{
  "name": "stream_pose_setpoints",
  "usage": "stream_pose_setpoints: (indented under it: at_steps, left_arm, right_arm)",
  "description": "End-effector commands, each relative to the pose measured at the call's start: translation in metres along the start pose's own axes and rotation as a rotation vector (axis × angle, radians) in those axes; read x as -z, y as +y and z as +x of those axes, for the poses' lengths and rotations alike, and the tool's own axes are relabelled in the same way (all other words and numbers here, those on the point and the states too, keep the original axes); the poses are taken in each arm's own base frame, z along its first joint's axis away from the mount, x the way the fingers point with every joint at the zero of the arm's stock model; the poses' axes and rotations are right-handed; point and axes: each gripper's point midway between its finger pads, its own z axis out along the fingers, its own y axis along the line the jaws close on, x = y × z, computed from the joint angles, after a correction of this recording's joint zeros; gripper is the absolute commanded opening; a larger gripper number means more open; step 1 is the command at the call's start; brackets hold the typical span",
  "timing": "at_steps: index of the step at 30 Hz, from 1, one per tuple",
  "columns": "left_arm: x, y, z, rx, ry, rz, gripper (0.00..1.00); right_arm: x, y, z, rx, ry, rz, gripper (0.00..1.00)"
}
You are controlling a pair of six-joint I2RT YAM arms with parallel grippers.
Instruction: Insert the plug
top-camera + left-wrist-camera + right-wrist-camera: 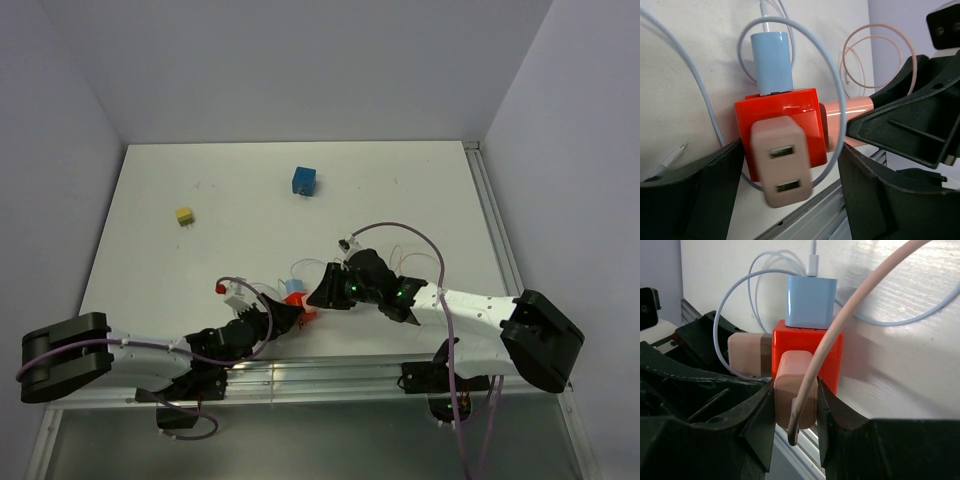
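A red socket cube [782,117] lies near the table's front edge, also in the top view [306,317] and the right wrist view [832,347]. A blue charger [771,60] is plugged into its far face. A beige two-port charger [782,167] sits in the face towards the left wrist camera. My right gripper [795,407] is shut on a pink charger [795,390] with a pink cable [850,315], and the charger sits against the cube's face. My left gripper [790,195] stands open around the cube, with a small gap at its right finger [875,195].
A blue cube [304,181] and a yellow block [185,216] lie on the far half of the table. A small red and white part of my left arm shows left of the socket cube. Blue and pink cables loop around the cube. The metal rail of the table edge [330,372] runs just in front.
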Motion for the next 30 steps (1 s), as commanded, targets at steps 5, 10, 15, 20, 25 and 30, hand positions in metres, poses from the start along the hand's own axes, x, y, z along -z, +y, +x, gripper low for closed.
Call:
stream_pose_setpoints:
  at_steps: [5,10,15,20,25,30]
  left_arm:
    - [0.030,0.043,0.000,0.001,0.015,0.023,0.81]
    - [0.030,0.040,-0.002,-0.009,0.011,0.030,0.80]
    - [0.031,0.045,0.001,-0.009,0.025,0.018,0.79]
    - [0.028,0.041,0.004,-0.027,0.033,0.017,0.79]
    - [0.024,0.043,0.010,-0.052,0.054,0.001,0.77]
    - [0.025,0.041,0.011,-0.032,0.056,0.016,0.70]
  right_arm:
    - [0.004,-0.021,0.026,-0.002,0.080,0.068,0.00]
    - [0.004,-0.021,0.025,0.004,0.081,0.071,0.00]
    - [0.003,-0.010,0.027,0.012,0.106,0.032,0.00]
    - [0.001,-0.002,0.035,0.031,0.160,-0.011,0.00]
    - [-0.003,-0.004,0.043,0.034,0.217,0.001,0.00]
    - [-0.006,-0.019,0.045,0.047,0.233,0.107,0.00]
